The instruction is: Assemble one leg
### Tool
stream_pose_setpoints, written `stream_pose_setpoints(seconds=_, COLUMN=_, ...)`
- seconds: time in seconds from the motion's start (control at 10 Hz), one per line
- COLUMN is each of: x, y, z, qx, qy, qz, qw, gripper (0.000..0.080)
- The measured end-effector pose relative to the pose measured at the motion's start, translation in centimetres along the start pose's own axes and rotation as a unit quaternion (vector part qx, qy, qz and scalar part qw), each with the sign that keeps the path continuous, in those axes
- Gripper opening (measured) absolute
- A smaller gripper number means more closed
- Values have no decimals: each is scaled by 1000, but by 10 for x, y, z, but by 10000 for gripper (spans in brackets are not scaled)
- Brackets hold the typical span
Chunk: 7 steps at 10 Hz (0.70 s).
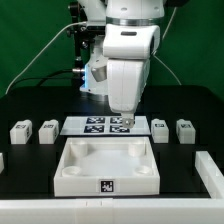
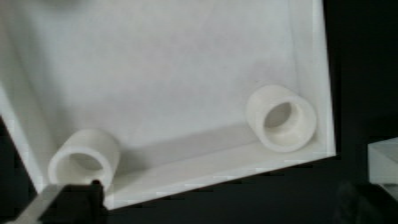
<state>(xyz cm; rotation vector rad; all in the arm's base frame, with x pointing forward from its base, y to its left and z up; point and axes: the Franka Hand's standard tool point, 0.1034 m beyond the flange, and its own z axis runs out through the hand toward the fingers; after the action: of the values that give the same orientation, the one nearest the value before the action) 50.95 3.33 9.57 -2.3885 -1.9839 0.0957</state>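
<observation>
Small white legs with tags stand on the black table, two at the exterior view's left and two at its right. My gripper hangs over the far edge of the white tray, above the marker board, and touches no leg. In the wrist view the gripper is open and empty, with a dark finger at each side. Below it lies the tray's corner area with two round sockets.
A larger white part lies at the exterior view's right edge and another shows at the left edge. A white object's corner shows beside the tray in the wrist view. Cables hang behind the arm.
</observation>
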Motion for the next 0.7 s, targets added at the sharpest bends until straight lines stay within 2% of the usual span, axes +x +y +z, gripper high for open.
stream_pose_setpoints(seconds=0.1, x=-2, y=1, z=0, qx=-1, qy=-3, qz=-68, qw=998, gripper=650)
stream_pose_setpoints(seconds=0.3, x=-5, y=-2, z=3, qx=2, qy=-3, qz=-75, qw=997, gripper=650)
stream_pose_setpoints(seconds=0.4, x=-12, y=-13, z=13, qx=10, qy=-4, qz=-74, qw=997, gripper=650)
stream_pose_setpoints(seconds=0.6, x=-31, y=-47, z=40, qx=5, qy=3, qz=-97, qw=995, gripper=650)
stream_pose_setpoints(seconds=0.7, x=-42, y=-58, z=54, qx=3, qy=8, qz=-111, qw=994, gripper=650)
